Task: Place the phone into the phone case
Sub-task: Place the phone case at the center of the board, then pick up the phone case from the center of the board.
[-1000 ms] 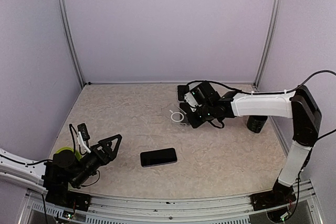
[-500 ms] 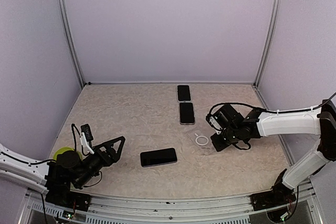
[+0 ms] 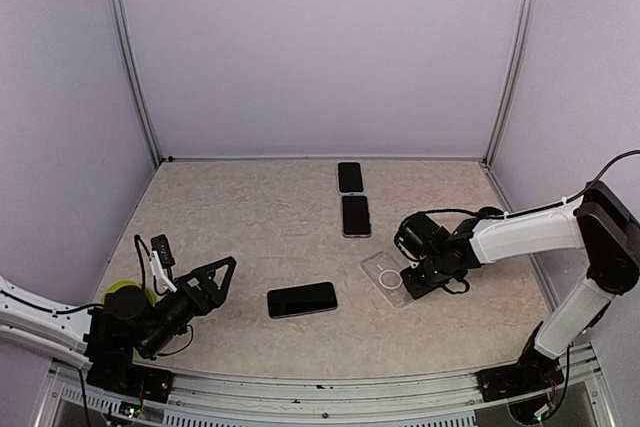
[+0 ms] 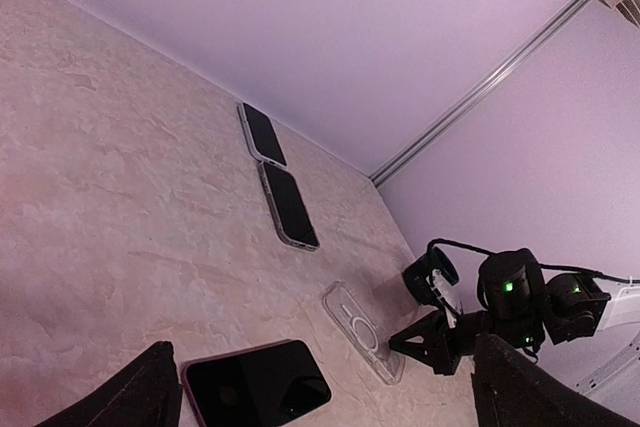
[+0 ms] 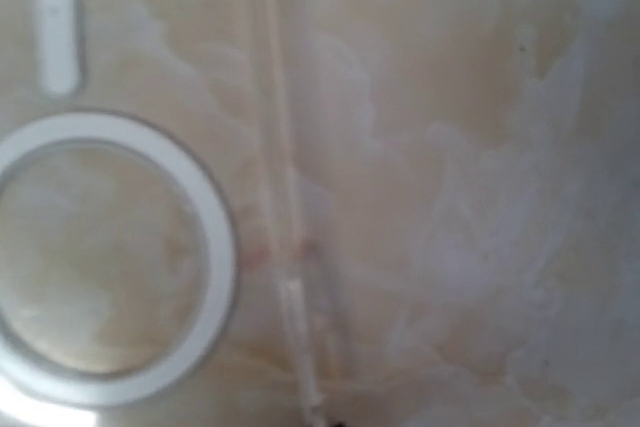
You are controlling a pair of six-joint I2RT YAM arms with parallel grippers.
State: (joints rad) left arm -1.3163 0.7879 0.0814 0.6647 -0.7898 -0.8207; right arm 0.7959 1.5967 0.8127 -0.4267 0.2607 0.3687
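A dark phone [image 3: 301, 299] lies face up at the front middle of the table; it also shows in the left wrist view [image 4: 255, 389]. The clear phone case [image 3: 384, 276] with a white ring lies flat to the phone's right, also in the left wrist view [image 4: 365, 330]. My right gripper [image 3: 412, 283] is low at the case's right end, shut on its edge [image 5: 282, 217]; the white ring [image 5: 222, 247] fills that view's left. My left gripper [image 3: 221, 283] hangs open and empty left of the phone, its fingers [image 4: 150, 395] framing the view.
Two other phones lie end to end at the back middle, one [image 3: 350, 177] by the rear wall and one [image 3: 356, 215] in front of it. A yellow-green object [image 3: 124, 296] sits by the left arm. Enclosure walls and metal posts ring the table.
My right gripper has brought the clear case from the back middle forward and right, uncovering the two back phones; the case now lies flat. The left arm barely moved.
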